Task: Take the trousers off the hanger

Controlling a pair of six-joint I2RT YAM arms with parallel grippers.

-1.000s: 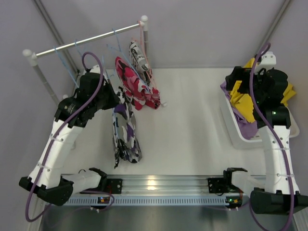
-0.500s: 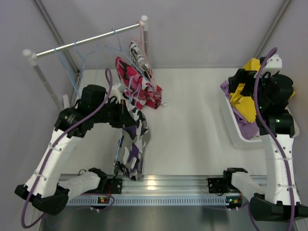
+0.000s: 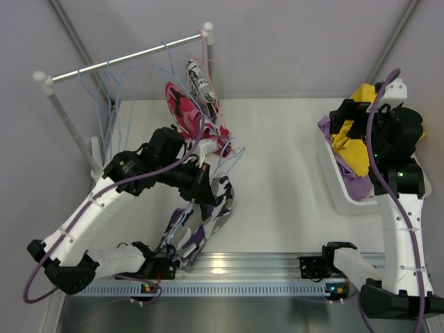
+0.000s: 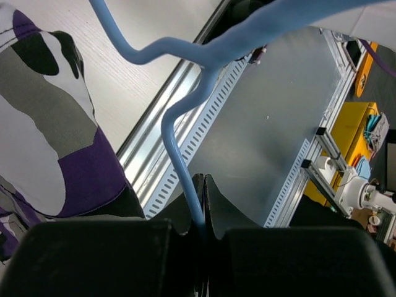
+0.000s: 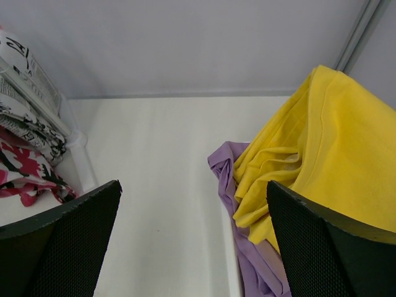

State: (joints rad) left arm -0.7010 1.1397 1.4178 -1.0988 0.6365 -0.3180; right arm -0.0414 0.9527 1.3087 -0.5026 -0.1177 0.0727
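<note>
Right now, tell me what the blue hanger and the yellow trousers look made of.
The blue hanger: probably plastic or plastic-coated wire, smooth with a slight sheen; a thin rod bent in curves.
The yellow trousers: cloth, matte, possibly a cotton-like weave; soft folds and a stitched seam show.

The whole table [image 3: 277,173] is taken in from above and behind by the top external view. The left wrist view is held very close to a blue hanger [image 4: 241,34], facing down at the front rail [image 4: 204,117]. The right wrist view is aimed across the table toward the back wall [image 5: 185,43]; yellow trousers [image 5: 322,136] at its right and printed pairs [image 5: 28,105] at its left are shared with the top view.
</note>
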